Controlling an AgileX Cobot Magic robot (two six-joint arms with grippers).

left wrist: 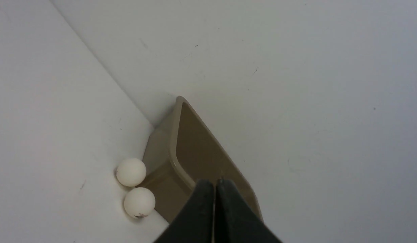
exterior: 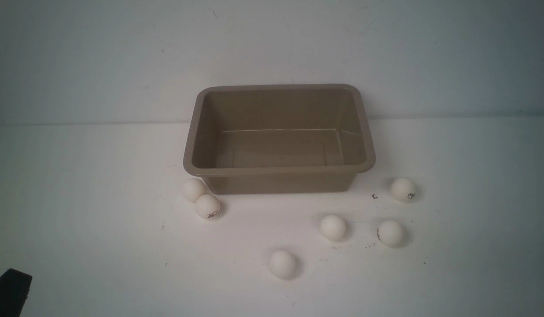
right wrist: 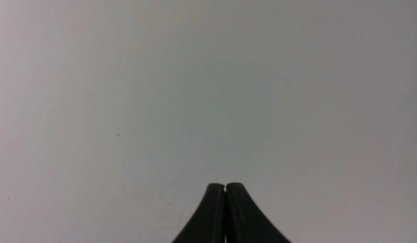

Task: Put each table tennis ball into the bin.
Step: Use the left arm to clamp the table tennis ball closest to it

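The taupe-brown bin [exterior: 278,169] stands empty at the table's middle back. Several off-white balls lie on the table in front of it. Two touch each other at its front left corner [exterior: 193,189] [exterior: 207,205]. Others lie at front centre [exterior: 282,264], centre right [exterior: 332,227], right [exterior: 390,233] and far right [exterior: 402,189]. My left gripper [left wrist: 215,184] is shut and empty, well short of the bin [left wrist: 161,158] and the two balls [left wrist: 131,172] [left wrist: 139,202]. Only a dark bit of it [exterior: 8,293] shows in the front view's lower left corner. My right gripper [right wrist: 225,185] is shut and empty over bare white surface.
A white wall [exterior: 272,53] rises right behind the bin. The white table [exterior: 78,198] has small dark specks. The right arm is out of the front view.
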